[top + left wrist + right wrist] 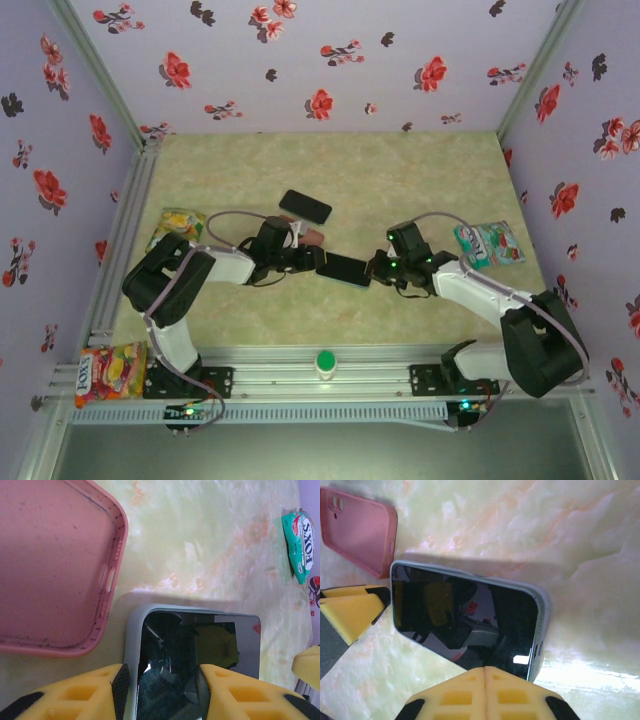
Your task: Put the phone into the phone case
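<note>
The phone (343, 269), dark glass with a pale blue-grey rim, lies flat mid-table between both arms. In the left wrist view the phone (190, 650) sits under my left gripper (161, 690), which is open: one pad is by its left rim and the other is over the screen. My right gripper (485, 670) is shut, its joined tips at the near edge of the phone (465, 617), nothing between them. The pink phone case (50, 565) lies open side up just beside the phone, and shows as the pink case (360, 530) and the case (313, 236).
A second black phone (305, 207) lies farther back. Snack packs sit at the right (490, 243), left (178, 225) and front left (110, 372). A green button (325, 361) is on the front rail. Flowered walls enclose the table.
</note>
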